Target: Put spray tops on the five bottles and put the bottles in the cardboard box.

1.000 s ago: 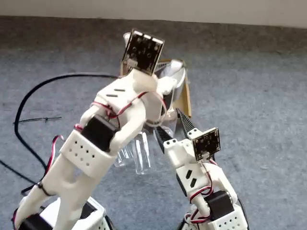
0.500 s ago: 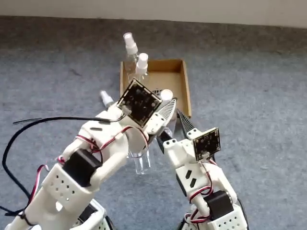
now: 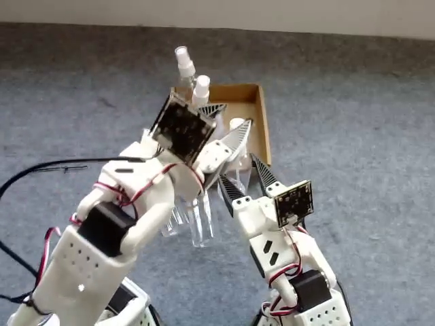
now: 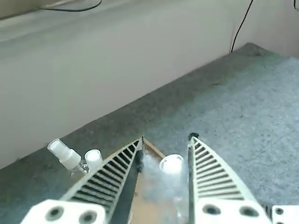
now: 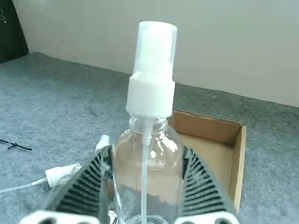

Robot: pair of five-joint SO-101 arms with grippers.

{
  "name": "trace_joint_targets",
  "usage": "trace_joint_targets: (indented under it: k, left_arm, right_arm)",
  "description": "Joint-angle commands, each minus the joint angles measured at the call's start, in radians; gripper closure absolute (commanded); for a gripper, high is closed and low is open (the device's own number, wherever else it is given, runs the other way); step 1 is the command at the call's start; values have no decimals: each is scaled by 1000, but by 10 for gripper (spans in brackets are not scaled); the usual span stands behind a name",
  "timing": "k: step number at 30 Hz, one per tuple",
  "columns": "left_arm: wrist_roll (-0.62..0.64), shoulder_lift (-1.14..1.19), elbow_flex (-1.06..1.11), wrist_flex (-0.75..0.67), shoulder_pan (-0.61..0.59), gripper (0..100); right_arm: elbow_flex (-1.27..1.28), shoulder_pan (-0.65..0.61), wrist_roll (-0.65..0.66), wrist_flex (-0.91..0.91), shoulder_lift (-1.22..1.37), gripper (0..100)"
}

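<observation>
My right gripper (image 3: pixel 236 168) stands just in front of the cardboard box (image 3: pixel 262 115), shut on a clear bottle (image 5: pixel 147 168) that is upright and carries a white spray top (image 5: pixel 152 88). My left gripper (image 3: pixel 236 115) hangs open above it, with that bottle's white cap (image 4: pixel 172 164) below its fingers. Two more capped bottles (image 3: pixel 182 62) (image 3: pixel 201 88) stand at the box's back left corner. Clear bottles without tops (image 3: pixel 201 219) stand under the left arm.
Loose spray tops (image 5: pixel 60 173) (image 5: pixel 103 140) lie on the grey carpet left of the held bottle. A black cable (image 3: pixel 41 168) runs across the carpet on the left. The carpet to the right of the box is open.
The left arm drew back from over the box, then its gripper came forward and now hangs above the held bottle's cap. The right arm has kept still.
</observation>
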Motion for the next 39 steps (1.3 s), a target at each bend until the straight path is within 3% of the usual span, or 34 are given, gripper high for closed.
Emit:
trace_joint_targets:
  k: [1, 7, 13, 18, 30, 39]
  left_arm:
    - [-8, 147, -145, 0, -54, 850]
    - [-8, 285, -222, 5, -71, 850]
    - [-9, 285, -150, 51, -56, 850]
    - [-101, 285, -91, 52, -53, 850]
    - [-107, 191, -38, 54, 48, 850]
    - [-107, 183, -18, 92, 47, 850]
  right_arm:
    - [-18, 13, -8, -27, -12, 994]
    - [-18, 13, -8, -27, -12, 994]
    - [-18, 13, -6, -27, -12, 994]
    - [-16, 13, -6, -27, -12, 994]
    - [-16, 12, -6, -27, -12, 994]
    - [-16, 12, -6, -27, -12, 994]
